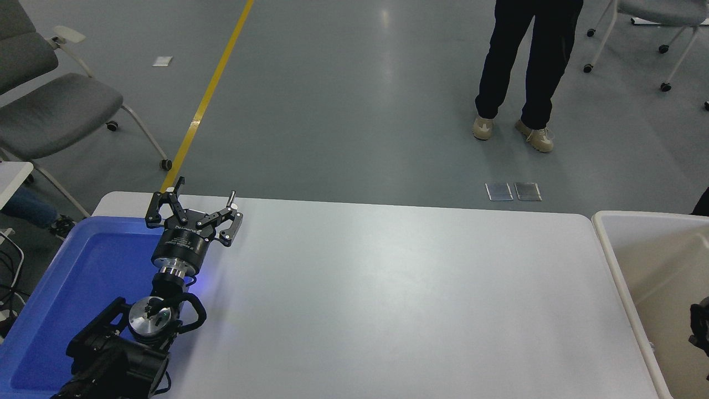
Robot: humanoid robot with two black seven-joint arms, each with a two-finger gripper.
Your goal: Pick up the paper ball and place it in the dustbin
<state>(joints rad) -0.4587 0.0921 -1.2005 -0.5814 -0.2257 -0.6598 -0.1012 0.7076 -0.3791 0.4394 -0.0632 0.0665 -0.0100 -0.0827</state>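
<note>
The cream-beige dustbin (642, 219) stands at the table's right end, cut off by the picture's edge. Only a black part of my right gripper (700, 328) shows, at the right edge, low inside the dustbin. The paper ball is not visible in this view. My left gripper (192, 203) is open and empty. It is parked at the lower left, by the right edge of the blue tray (83, 266).
The white table (388, 288) spans the middle. A person's legs (526, 61) stand on the floor beyond the far edge. A grey chair (50, 111) stands at the far left, and another chair (659, 16) at the top right.
</note>
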